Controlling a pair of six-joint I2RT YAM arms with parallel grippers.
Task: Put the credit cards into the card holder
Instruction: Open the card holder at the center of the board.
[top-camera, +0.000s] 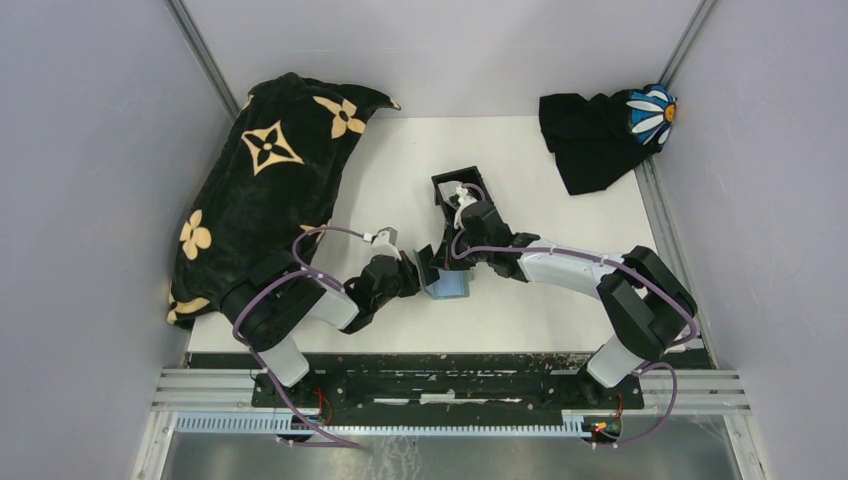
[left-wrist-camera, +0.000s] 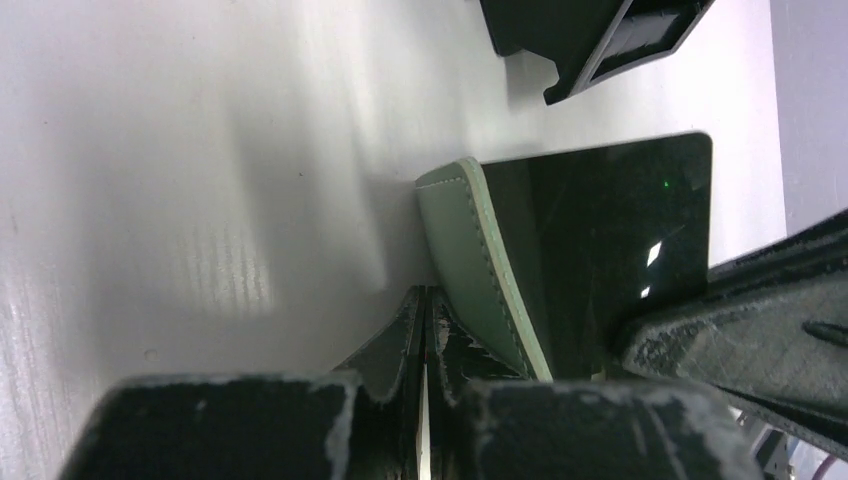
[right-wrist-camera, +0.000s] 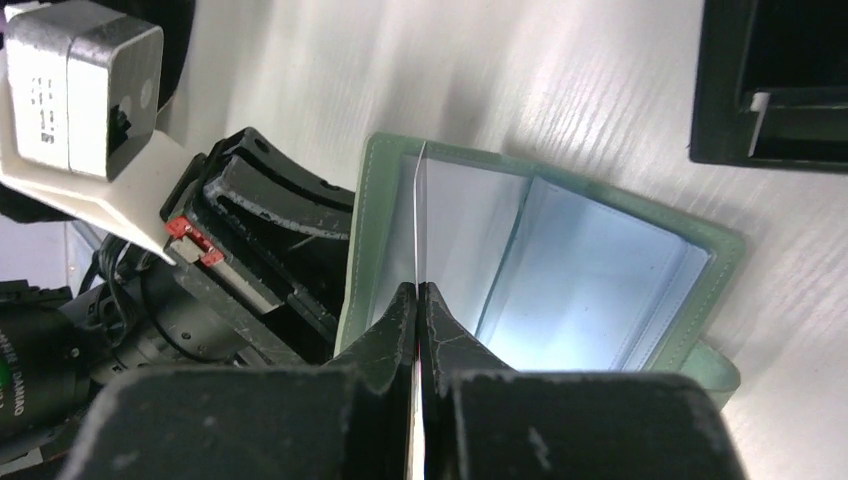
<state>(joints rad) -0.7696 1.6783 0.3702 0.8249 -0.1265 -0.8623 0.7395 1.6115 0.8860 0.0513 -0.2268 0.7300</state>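
Green stitched wallet (right-wrist-camera: 600, 270) with clear pockets: lying open on desk (top-camera: 400, 170), near black box (top-camera: 450, 186). Right gripper (right-wrist-camera: 419, 300): clenched on thin sheet (right-wrist-camera: 424, 220) standing edge-on inside. Left gripper (left-wrist-camera: 425, 312): clenched beside the raised cover; contents cannot be told

Thin sheet (right-wrist-camera: 419, 225) pinched in jaws over green wallet (right-wrist-camera: 610, 270)

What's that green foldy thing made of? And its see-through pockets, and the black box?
The green card holder looks like soft fake leather or rubbery plastic: matte, with a stitched seam along its edge. Its see-through pockets look like thin shiny plastic film; light glows through them. The black box looks like hard, dull plastic, though I can't be sure.
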